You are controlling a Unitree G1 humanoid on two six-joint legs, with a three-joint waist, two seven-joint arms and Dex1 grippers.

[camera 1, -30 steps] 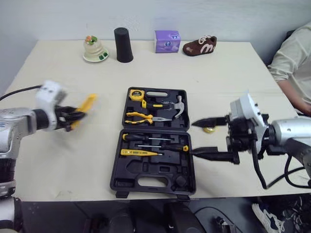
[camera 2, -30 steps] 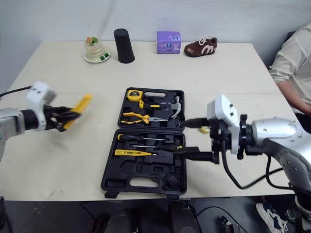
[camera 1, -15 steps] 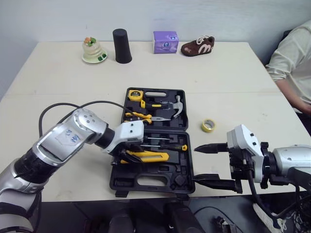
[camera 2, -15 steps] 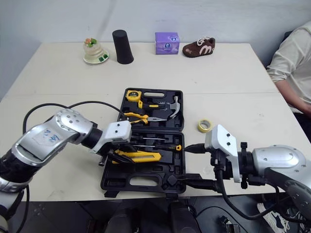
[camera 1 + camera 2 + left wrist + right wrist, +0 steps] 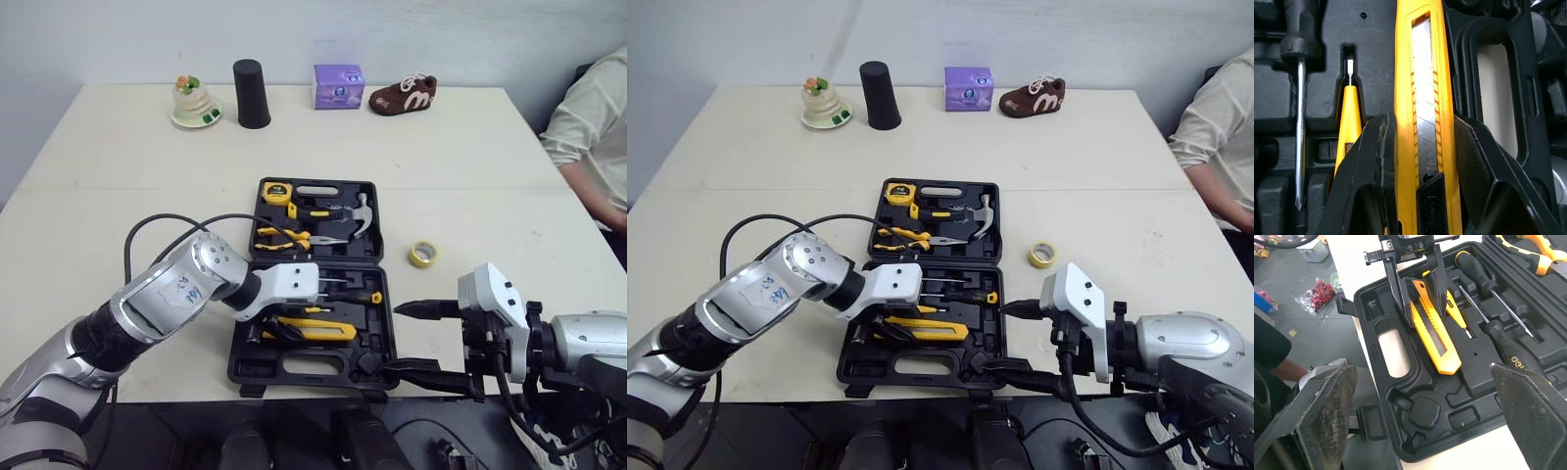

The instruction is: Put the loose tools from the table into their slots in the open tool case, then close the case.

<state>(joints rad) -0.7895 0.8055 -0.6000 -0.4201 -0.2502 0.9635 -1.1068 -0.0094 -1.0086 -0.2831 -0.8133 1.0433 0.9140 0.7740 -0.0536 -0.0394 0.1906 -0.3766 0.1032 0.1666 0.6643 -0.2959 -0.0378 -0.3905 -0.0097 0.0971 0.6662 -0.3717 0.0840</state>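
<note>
The yellow utility knife (image 5: 1425, 88) lies lengthwise in the front half of the open black tool case (image 5: 284, 357), over the moulded slots next to the carry-handle cutout. My left gripper (image 5: 1424, 316) is clamped on it, one black finger pressed against each long side. In the left wrist view the blade's tip runs out of the picture and so does the knife's rear end, so I cannot tell whether it is fully seated in its recess.

Just beside the knife a slim yellow tester screwdriver (image 5: 1347, 122) sits in its slot, half hidden by one of my fingers, and beyond it lies a black-handled screwdriver (image 5: 1299, 98).

The rear half of the case holds yellow-handled pliers (image 5: 284, 235), a hammer (image 5: 359, 211) and a yellow tape measure (image 5: 275, 191).

My right gripper (image 5: 394, 340) hangs at the case's right front corner with its jaws wide apart, holding nothing.

A yellow tape roll (image 5: 422, 255) lies loose on the pale table (image 5: 98, 196), near the case's right side.

Along the far edge stand a small ornament (image 5: 193, 102), a black cup (image 5: 251, 93), a purple box (image 5: 338, 86) and a brown shoe (image 5: 403, 94).

A person's light sleeve (image 5: 593, 117) is cut off at the right.
</note>
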